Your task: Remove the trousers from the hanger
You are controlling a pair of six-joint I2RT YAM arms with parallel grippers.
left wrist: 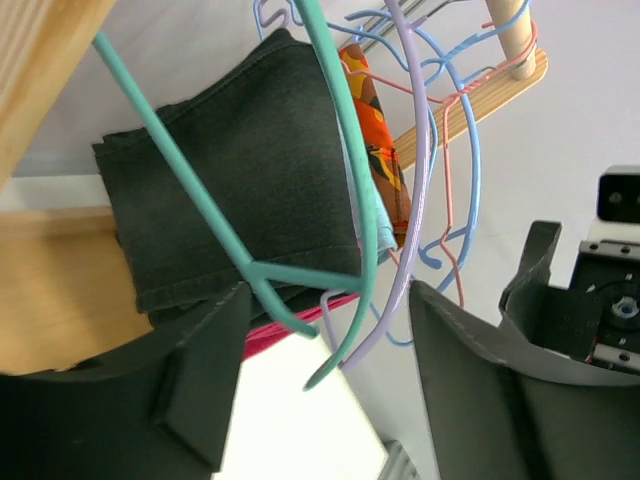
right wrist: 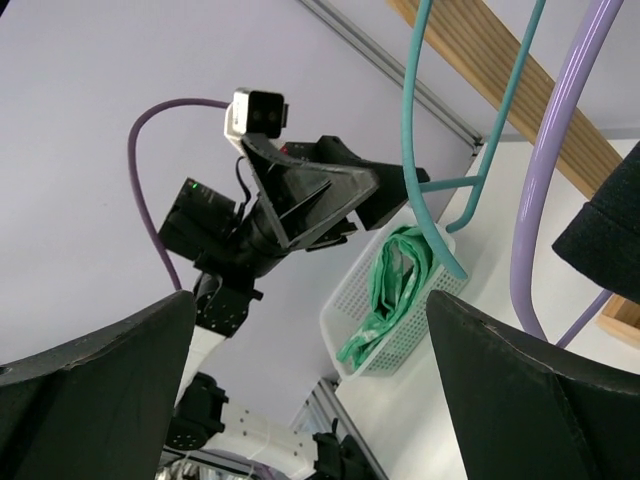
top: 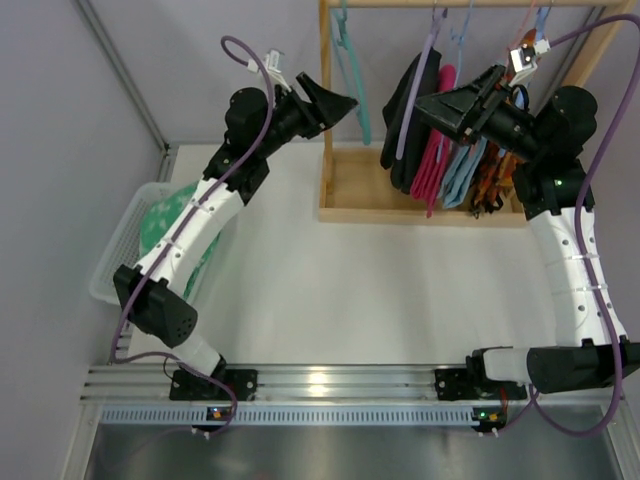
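1. At the far left of the counter stands a white basket. The mint-green patterned trousers lie bunched inside it, off any hanger.
2. The left hand is raised beside the left post of the wooden rack. Its fingers are apart. In its wrist view the lower corner of a bare teal hanger sits in the gap between them, and neither finger clamps it.
3. On the rail to the right of the teal hanger, the black trousers hang folded over a hanger.
4. Next come the magenta pink trousers, then the light blue trousers, packed close together.
5. The orange patterned trousers hang farthest right, partly hidden behind the right arm.
6. The right hand is up in front of the hanging trousers and points left. Its fingers are spread wide, with nothing between them.
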